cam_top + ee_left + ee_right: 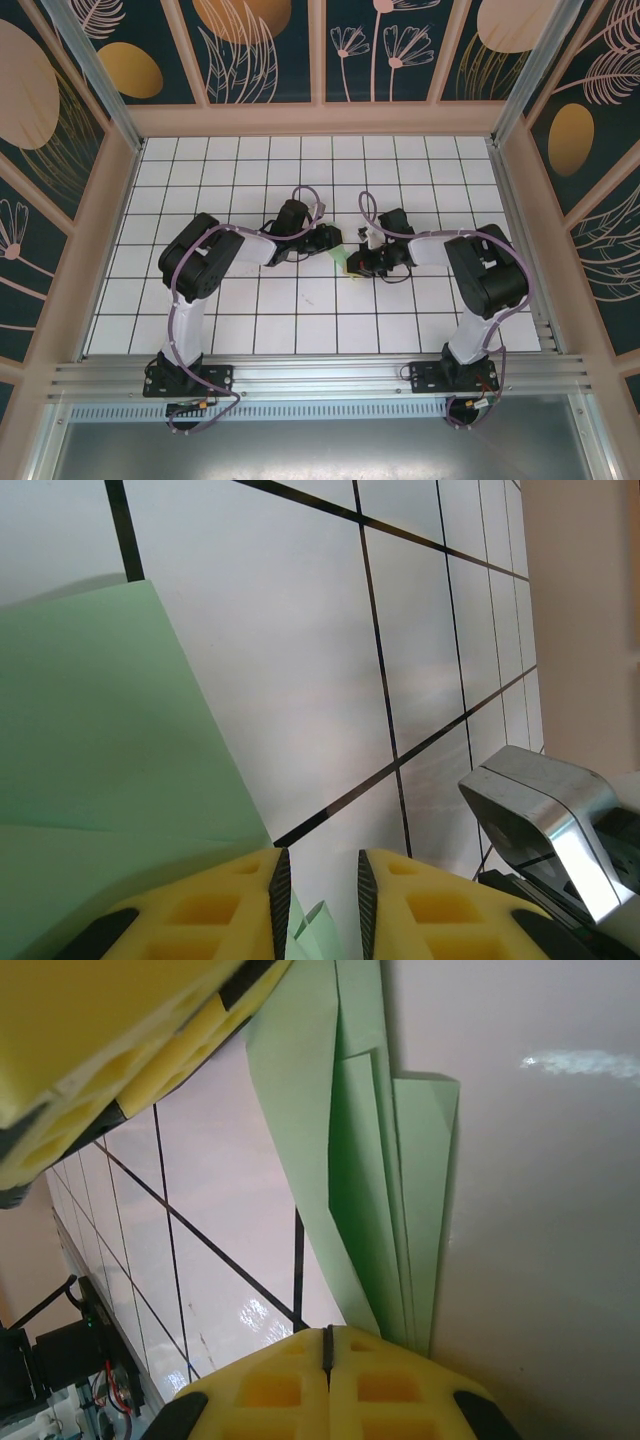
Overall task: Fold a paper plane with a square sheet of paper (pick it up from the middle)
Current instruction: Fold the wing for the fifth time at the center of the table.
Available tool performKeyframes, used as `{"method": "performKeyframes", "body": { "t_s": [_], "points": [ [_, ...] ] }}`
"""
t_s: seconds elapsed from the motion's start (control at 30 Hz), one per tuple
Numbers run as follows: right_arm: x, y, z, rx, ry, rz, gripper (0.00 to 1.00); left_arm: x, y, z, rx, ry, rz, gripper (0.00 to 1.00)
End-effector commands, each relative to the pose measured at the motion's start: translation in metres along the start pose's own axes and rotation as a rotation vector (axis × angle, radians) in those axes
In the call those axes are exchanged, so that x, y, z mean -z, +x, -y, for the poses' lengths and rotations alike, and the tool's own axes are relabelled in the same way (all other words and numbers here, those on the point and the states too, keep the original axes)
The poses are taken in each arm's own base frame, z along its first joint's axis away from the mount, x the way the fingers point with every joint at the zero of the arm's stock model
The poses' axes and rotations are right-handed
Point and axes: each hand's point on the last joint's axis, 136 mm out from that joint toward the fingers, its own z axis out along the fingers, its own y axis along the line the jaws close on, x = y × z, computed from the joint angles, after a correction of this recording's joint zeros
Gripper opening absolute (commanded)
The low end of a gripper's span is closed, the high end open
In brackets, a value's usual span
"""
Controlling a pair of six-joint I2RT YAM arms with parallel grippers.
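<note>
Nearest the right wrist camera, found right pincer (327, 1345) nearly closed at edge of folded sheet of paper (370, 1160) at middle of table (300, 330); beyond, noted left pincer (320, 865) narrowly parted over same sheet. Judged light, limp, tear-prone; recommend pinching layered centre crease.

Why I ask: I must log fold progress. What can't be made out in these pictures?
- Top view: the paper is too small to read its folds.
- Left wrist: the frame's left edge and the left gripper cut the paper off.
- Right wrist: whether the right gripper pinches the paper; its nearly shut fingers hide the layers' ends.
</note>
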Motion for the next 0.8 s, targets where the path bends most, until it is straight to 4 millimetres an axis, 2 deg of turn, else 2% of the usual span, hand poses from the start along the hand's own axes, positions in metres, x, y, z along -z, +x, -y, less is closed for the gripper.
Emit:
{"method": "performKeyframes", "body": {
  "t_s": [0.0, 0.2, 0.4, 0.53, 0.77],
  "points": [
    [0.002, -0.002, -0.018, 0.041, -0.033, -0.02, 0.0, -0.007, 0.017, -0.037, 0.037, -0.1, -0.041, 0.28],
    [-0.004, -0.001, 0.013, -0.017, 0.085, -0.02, 0.0, -0.008, 0.016, -0.037, 0.031, -0.112, -0.045, 0.28],
    [-0.004, 0.024, 0.037, -0.072, 0.148, -0.067, 0.0, -0.007, 0.017, -0.044, 0.025, -0.148, -0.051, 0.28],
    [0.0, 0.036, 0.041, -0.082, 0.145, -0.073, 0.0, -0.007, 0.019, -0.05, 0.022, -0.177, -0.054, 0.27],
    [0.007, 0.046, 0.034, -0.081, 0.095, -0.082, 0.0, -0.006, 0.022, -0.06, 0.024, -0.214, -0.055, 0.25]
  ]
}}
